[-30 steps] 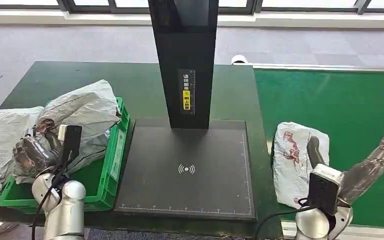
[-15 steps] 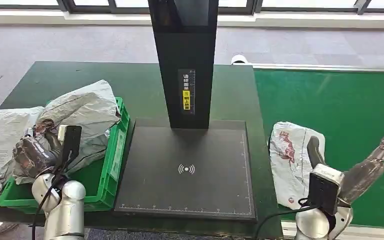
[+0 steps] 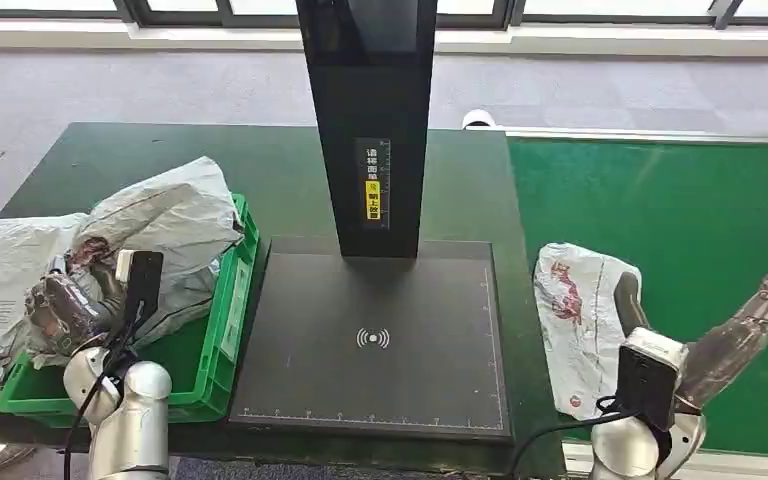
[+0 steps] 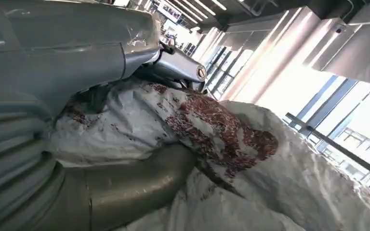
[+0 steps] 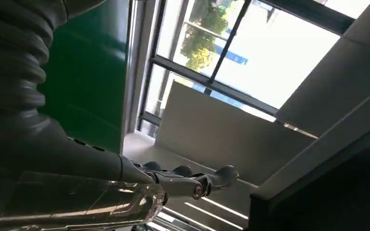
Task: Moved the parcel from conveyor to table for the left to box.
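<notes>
- Right robot hand [image 3: 712,325]: fingers spread, holding nothing, raised over the green conveyor [image 3: 680,210], thumb just beside the parcel.
- Parcel [image 3: 582,320]: white bag with red print, lying flat on the conveyor's near-left edge, beside the black scanner pad [image 3: 375,340].
- Left robot hand [image 3: 65,305]: fingers and thumb wrapped around a crumpled grey bag [image 3: 165,225], gripping it, over the green crate [image 3: 222,330].
- Crate stands on the dark worktop [image 3: 210,155], left of the pad.
- Black post [image 3: 368,110] rises from the pad's far edge.
</notes>
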### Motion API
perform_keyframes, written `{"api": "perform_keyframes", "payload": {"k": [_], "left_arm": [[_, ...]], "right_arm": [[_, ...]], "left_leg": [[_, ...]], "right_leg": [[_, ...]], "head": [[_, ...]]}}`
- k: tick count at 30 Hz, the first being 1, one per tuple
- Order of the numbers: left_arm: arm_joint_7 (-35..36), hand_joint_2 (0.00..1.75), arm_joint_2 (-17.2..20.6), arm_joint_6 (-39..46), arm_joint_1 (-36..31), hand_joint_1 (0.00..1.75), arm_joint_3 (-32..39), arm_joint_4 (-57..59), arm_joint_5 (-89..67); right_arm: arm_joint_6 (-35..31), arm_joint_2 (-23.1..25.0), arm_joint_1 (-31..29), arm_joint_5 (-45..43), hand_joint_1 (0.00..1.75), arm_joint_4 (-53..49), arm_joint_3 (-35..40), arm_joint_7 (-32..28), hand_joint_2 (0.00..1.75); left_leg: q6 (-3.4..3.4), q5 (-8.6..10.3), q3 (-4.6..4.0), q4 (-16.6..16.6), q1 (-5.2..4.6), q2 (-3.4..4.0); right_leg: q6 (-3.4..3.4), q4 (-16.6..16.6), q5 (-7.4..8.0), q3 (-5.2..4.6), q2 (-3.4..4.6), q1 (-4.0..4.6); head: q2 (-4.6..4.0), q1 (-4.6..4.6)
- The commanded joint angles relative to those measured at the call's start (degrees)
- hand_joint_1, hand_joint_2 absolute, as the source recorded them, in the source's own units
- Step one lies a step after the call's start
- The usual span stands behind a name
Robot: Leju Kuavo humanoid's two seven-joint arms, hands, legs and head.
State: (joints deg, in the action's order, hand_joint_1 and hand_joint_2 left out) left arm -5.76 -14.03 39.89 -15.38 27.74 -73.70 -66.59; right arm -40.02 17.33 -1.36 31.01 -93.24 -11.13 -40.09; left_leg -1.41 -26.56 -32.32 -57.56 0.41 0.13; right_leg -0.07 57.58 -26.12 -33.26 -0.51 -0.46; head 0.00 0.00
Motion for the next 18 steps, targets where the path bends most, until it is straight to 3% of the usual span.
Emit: {"api": "perform_keyframes", "payload": {"k": [1, 2, 8, 18], "left_arm": [[-34.24, 0.0, -5.97, 0.11, -1.51, 0.0, 19.92, -27.63, 36.73], [-34.24, 0.0, -5.97, 0.11, -1.62, 0.0, 19.9, -27.83, 36.69], [-34.24, 0.0, -5.97, 0.11, -2.11, 0.0, 19.56, -28.08, 37.0], [-34.24, 0.0, -5.97, 0.11, -1.84, 0.0, 19.19, -27.99, 37.37]], "right_arm": [[0.02, 2.67, -3.73, -1.53, 0.0, 2.38, -3.96, 0.09, 1.75], [0.02, 2.67, -3.73, -1.6, 0.0, 2.35, -4.04, 0.09, 1.75], [0.02, 2.67, -3.45, -1.83, 0.0, 2.2, -4.42, 0.09, 1.75], [0.02, 2.67, -2.97, -1.89, 0.0, 2.07, -4.53, 0.09, 1.75]], "left_leg": [[0.01, -0.1, -0.28, -0.19, 0.25, 0.34], [0.02, -0.09, -0.14, -0.02, 0.27, 0.59], [0.08, 0.0, -0.15, -0.03, 0.13, 0.02], [0.03, 0.05, -0.08, 0.05, 0.09, 0.05]], "right_leg": [[-0.02, 0.06, 0.08, -0.27, 0.35, 0.2], [-0.13, -0.08, 0.2, -0.24, 0.58, 0.17], [-0.08, -0.05, 0.05, -0.19, -0.02, 0.05], [-0.08, -0.1, 0.11, -0.14, 0.04, 0.09]], "head": [[0.0, 0.09], [0.0, 0.04], [0.0, 0.02], [0.0, 0.0]]}}
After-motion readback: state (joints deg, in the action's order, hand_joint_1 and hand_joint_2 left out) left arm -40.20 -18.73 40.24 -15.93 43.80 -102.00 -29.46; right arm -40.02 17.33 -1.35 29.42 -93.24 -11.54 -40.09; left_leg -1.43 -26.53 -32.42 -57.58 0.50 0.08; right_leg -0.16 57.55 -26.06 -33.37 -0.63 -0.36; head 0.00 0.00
